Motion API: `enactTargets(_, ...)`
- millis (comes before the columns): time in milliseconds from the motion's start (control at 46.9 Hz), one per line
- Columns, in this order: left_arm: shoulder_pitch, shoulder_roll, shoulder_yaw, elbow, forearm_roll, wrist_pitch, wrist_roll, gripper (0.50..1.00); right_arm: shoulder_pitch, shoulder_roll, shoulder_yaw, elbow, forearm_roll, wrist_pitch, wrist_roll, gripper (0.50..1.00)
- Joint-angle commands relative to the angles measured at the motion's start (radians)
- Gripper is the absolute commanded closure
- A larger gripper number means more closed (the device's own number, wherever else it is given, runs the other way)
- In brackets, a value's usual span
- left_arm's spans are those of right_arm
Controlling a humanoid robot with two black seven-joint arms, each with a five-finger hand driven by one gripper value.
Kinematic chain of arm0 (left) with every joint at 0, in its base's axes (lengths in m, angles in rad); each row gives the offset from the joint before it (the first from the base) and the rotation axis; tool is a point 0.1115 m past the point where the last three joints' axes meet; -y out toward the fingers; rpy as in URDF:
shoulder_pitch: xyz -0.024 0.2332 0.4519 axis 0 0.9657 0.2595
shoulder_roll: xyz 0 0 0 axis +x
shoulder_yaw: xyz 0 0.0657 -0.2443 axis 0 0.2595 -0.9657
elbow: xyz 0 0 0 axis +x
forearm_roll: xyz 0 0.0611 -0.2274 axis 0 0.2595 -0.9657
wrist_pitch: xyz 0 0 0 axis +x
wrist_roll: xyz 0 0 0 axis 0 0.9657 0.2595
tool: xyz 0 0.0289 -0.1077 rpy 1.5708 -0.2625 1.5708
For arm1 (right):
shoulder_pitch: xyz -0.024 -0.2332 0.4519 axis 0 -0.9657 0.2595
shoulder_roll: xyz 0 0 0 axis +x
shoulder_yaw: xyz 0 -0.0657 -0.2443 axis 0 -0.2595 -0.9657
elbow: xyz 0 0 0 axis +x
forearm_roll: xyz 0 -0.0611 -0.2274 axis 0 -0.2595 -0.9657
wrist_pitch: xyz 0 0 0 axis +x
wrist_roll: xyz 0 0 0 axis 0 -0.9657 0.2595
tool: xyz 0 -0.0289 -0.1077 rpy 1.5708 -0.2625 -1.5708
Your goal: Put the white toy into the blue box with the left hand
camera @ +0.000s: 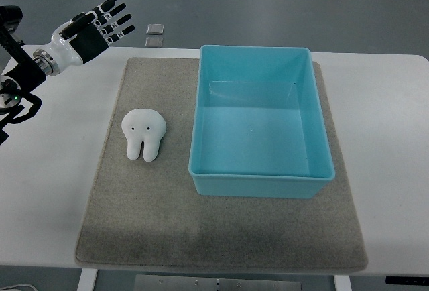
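while left robot hand (100, 26) hovers open — white toy (143, 133) beside blue box (258, 178)

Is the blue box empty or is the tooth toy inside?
Empty. The blue box shows only its bare floor; the white tooth toy lies outside, on the grey mat.

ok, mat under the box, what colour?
Grey-beige mat, plain, no pattern; seen in the top view.

White toy (143, 133) beside blue box (258, 120), left hand (95, 29) apart
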Motion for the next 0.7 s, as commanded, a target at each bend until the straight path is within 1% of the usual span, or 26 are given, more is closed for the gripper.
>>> enactTargets(0,0.001,-0.001,0.0,-0.003,0.0,0.0,0.0,0.504,0.0,0.0,0.0,0.0,0.0,0.0,0.001,0.564)
enactTargets(299,-0.009,-0.008,0.0,0.004,-0.002,0.017,-0.004,0.504,0.0,0.0,0.0,0.0,0.0,0.0,0.0,0.564)
enactTargets(426,-0.009,-0.012,0.002,-0.001,0.0,0.08,-0.014,0.504,0.0,0.0,0.0,0.0,0.0,0.0,0.001,0.564)
enactTargets(576,-0.011,-0.012,0.013,0.007,0.024,0.074,-0.02,0.504,0.0,0.0,0.0,0.0,0.0,0.0,0.0,0.564)
enactTargets(682,-0.011,-0.008,0.007,0.01,0.17,0.057,-0.043,0.504,0.0,0.0,0.0,0.0,0.0,0.0,0.001,0.564)
